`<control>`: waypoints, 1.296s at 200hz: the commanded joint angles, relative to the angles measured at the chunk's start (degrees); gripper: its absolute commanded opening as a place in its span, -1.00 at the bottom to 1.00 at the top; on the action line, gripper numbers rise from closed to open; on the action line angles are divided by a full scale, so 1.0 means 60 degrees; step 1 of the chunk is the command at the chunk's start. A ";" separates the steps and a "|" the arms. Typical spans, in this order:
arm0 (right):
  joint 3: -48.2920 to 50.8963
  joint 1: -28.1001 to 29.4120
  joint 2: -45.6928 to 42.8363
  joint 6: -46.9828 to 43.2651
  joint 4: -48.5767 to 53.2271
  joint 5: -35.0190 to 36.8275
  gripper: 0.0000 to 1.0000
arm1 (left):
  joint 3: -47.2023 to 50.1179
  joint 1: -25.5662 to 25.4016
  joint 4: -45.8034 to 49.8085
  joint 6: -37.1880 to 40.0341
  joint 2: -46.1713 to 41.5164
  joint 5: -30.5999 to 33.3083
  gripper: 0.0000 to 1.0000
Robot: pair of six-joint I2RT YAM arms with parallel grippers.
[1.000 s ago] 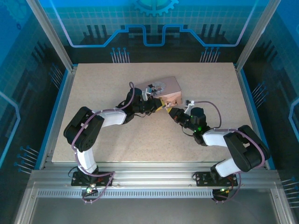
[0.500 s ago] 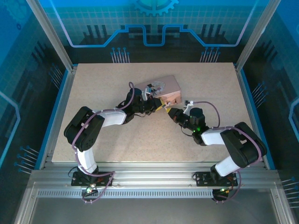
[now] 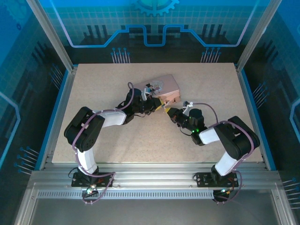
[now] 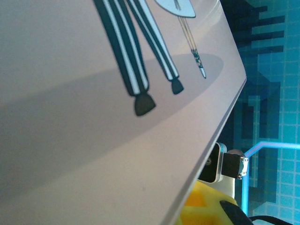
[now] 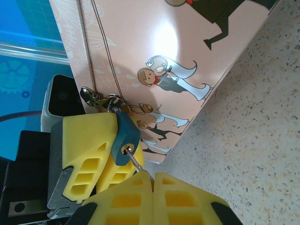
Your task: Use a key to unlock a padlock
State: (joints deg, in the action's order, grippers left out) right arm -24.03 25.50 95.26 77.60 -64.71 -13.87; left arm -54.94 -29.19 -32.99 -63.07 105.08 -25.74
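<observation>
Beside the pink tin [image 5: 187, 47], left fingers [image 5: 89, 140] clamp padlock [image 5: 125, 136], keyhole end slanting down-right, right fingers [image 5: 178, 197] pinch inserted key [image 5: 137, 162]

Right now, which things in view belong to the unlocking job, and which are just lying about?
Job: padlock; key in its keyhole; left gripper clamping the padlock; right gripper, jaws shut on the key.
Lying about: pink tin, whose latch carries the padlock; table.
</observation>
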 commanded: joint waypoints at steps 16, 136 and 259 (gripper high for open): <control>-0.0160 -0.0085 -0.0224 -0.0219 -0.0090 0.0202 -1.00 | 0.0096 -0.0365 -0.0683 -0.0167 0.0021 -0.1350 -0.85; 0.0239 -0.0249 -0.1085 -0.1956 0.0930 -0.0094 -1.00 | 0.0270 -0.0140 -0.0699 -0.0096 -0.0008 -0.1047 -0.85; 0.1057 -0.0206 -0.7392 -0.6352 0.4696 0.0365 -1.00 | 0.0382 0.0047 -0.0946 -0.0195 -0.0020 -0.1014 -0.84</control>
State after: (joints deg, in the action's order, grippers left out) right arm -17.32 23.97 59.09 49.19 -44.64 -13.43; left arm -53.36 -29.08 -34.52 -63.00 105.08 -28.38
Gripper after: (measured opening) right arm 0.064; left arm 0.113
